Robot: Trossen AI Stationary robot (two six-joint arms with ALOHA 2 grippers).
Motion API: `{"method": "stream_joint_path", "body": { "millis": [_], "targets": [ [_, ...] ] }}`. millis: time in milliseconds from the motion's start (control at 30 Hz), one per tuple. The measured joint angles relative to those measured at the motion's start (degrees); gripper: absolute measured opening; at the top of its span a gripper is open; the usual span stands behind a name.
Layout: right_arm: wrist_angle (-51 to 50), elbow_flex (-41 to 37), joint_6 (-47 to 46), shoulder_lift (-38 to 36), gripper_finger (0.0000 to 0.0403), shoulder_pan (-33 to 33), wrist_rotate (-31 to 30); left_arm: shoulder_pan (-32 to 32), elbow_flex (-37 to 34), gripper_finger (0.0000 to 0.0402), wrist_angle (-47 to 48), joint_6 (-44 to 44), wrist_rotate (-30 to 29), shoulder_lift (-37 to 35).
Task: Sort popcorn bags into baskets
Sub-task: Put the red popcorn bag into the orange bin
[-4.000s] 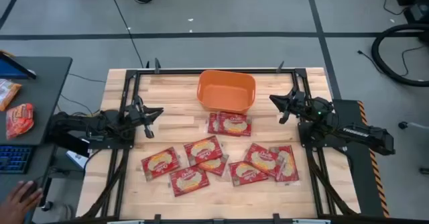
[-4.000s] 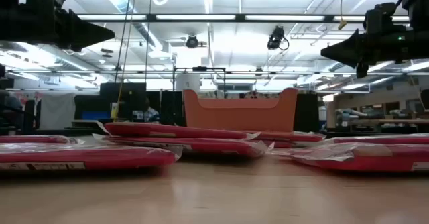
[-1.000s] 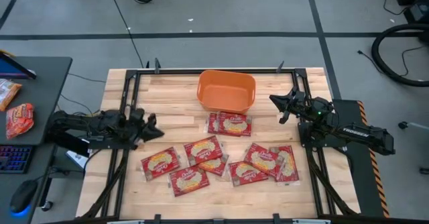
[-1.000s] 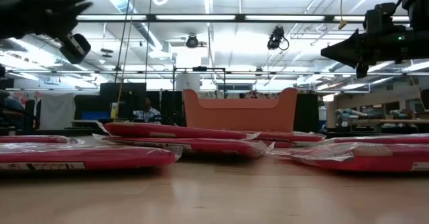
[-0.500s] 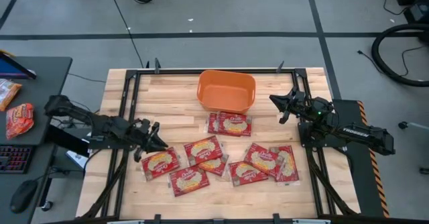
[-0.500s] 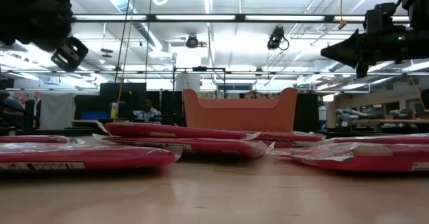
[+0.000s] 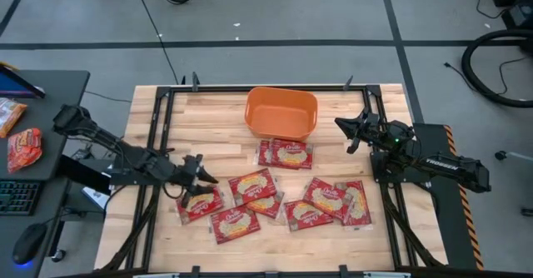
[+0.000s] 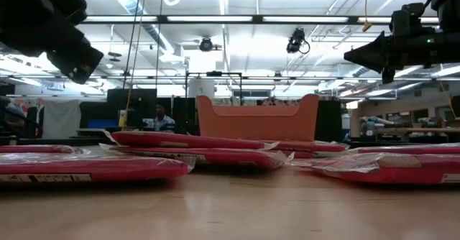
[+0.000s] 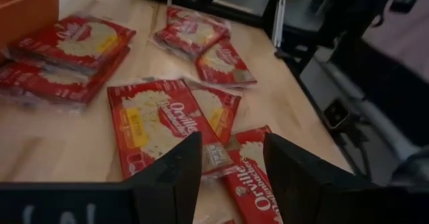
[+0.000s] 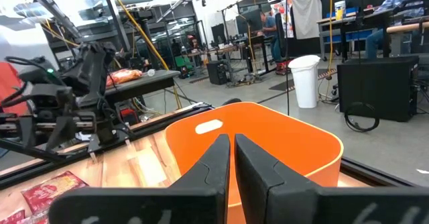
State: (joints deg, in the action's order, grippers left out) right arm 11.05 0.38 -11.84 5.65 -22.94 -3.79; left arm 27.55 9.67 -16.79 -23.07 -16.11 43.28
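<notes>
Change: my left pincer (image 7: 202, 181) has swung away from the left table edge, where it sat a second ago, and now hangs over the flat red popcorn packet with the cream oval (image 7: 200, 201) at the left end of the spread.
Meaning: I judge this to be the approach for the first pick; no packet is lifted and the orange rounded plastic tub (image 7: 281, 113) looks empty from above.
Left pincer state: fingers spread apart with a clear gap, nothing between them; the wrist view looks down past them onto packets (image 9: 163, 125) lying flat.
Right pincer: my right pincer (image 7: 342, 125) waits beside the tub's right wall, fingers pressed together, holding nothing.
Packets: about ten red packets lie ahead of and to the right of the left pincer, several overlapping; one pair (image 7: 286, 154) lies between the pincer and the tub.
Tub: beyond the left pincer and to its right, well apart from it, at the far side of the light wooden table (image 7: 216, 116).
Edges: the nearest packet sits near the black frame rail (image 7: 154, 145) on the left, so there is little slack on that side.
Open room: bare wood between pincer and tub gives me a free carrying path, I think.
</notes>
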Motion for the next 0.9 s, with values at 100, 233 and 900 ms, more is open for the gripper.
{"method": "stream_joint_path", "body": {
  "millis": [100, 233, 900],
  "targets": [
    [0.00, 0.00, 0.00, 0.01, 0.0027, 0.00, 0.00, 1.40, 4.72, 0.0165, -0.16, 2.43, -2.83, 6.79],
    [0.00, 0.01, 0.00, 0.00, 0.0027, -0.02, 0.00, 1.61, 10.72, 0.0165, 0.67, 2.72, -3.37, 15.52],
    [7.03, 0.02, -0.87, 0.02, 0.0027, 0.00, -1.05, -1.08, 38.33, 0.0208, 21.45, -2.99, -2.74, 46.33]
  ]
}}
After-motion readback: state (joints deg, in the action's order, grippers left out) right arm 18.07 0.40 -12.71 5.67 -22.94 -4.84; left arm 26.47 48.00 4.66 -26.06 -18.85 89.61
